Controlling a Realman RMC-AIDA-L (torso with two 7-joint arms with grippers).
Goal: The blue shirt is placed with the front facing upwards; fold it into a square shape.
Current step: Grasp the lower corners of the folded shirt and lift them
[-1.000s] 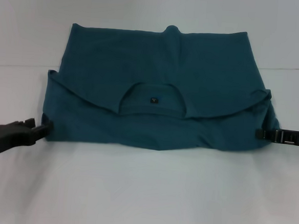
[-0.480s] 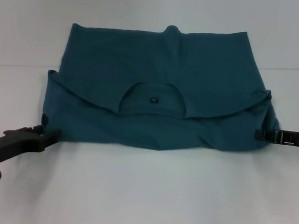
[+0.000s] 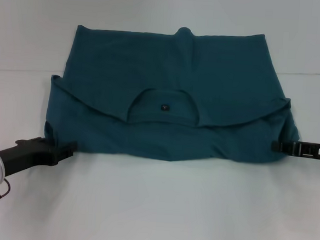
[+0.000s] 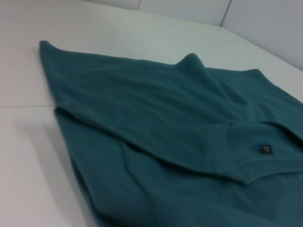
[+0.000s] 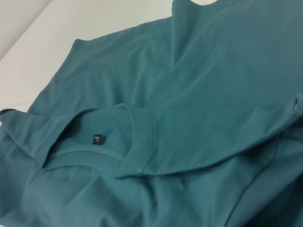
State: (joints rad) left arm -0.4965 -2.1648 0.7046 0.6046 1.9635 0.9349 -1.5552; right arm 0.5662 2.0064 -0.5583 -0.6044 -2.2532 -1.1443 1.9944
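The left gripper (image 3: 64,148) slides further under the blue shirt (image 3: 167,93)'s near-left corner, grip unclear; right gripper (image 3: 279,145) stays at the opposite edge, ready for another fold.

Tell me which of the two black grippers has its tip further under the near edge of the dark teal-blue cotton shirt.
The left gripper: its tip reaches beneath the blue shirt, while the right gripper grips its side edge.

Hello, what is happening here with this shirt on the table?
A two-armed robot is folding a blue shirt on a white table. The shirt is already folded once, with the neck label showing. The left gripper is at the near left corner, and the right gripper is at the right edge.
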